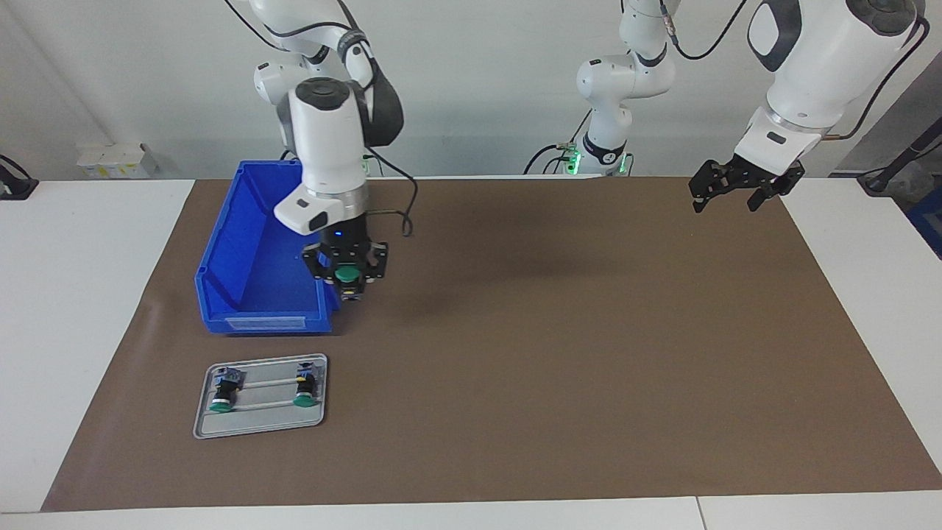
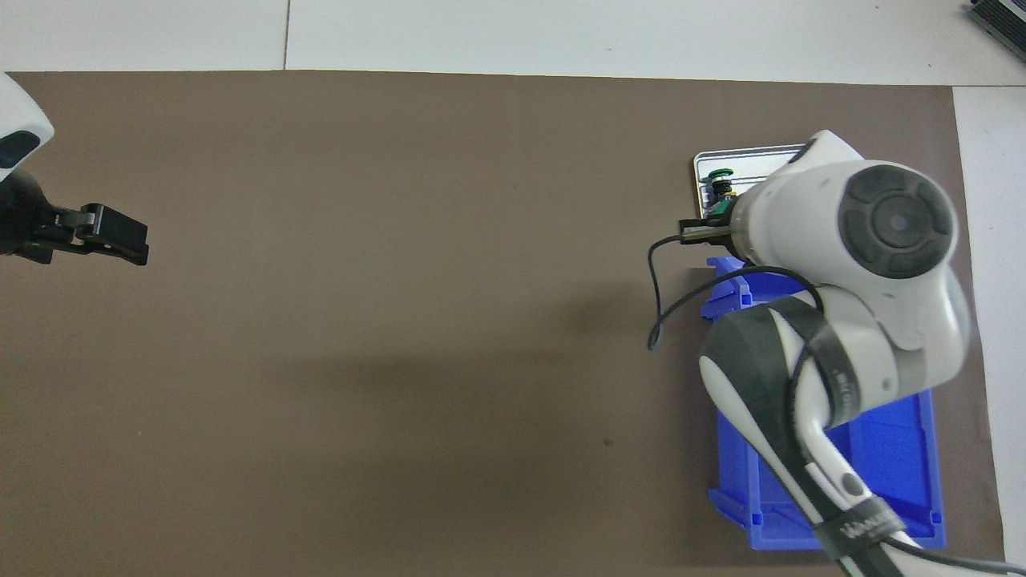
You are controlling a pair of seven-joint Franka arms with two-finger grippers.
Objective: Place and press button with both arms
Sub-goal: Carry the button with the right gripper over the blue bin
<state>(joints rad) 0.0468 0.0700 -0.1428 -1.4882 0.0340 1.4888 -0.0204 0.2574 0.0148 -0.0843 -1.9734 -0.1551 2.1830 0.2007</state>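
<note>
Facing view: the right pincer [image 1: 346,283] hangs clenched on a green-capped button [image 1: 346,275] over the edge of the blue bin [image 1: 243,265], at the right arm's end of the desk [image 1: 515,353]. Farther from the robots, a grey tray [image 1: 261,423] carries two more buttons [image 1: 223,390]. The left pincer [image 1: 725,197] waits released in the air at the other end.

Overhead view: the right arm hides most of the tray [image 2: 745,154]; one button [image 2: 721,183] shows there. The left pincer [image 2: 120,239] hovers over bare brown mat [image 2: 401,280]

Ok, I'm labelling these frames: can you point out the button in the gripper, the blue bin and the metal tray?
button [image 1: 346,274], facing view, on its green cap, held in the right gripper.
blue bin [image 1: 254,321], facing view, on its low front wall.
metal tray [image 1: 261,419], facing view, on its bare surface near the rim.
</note>
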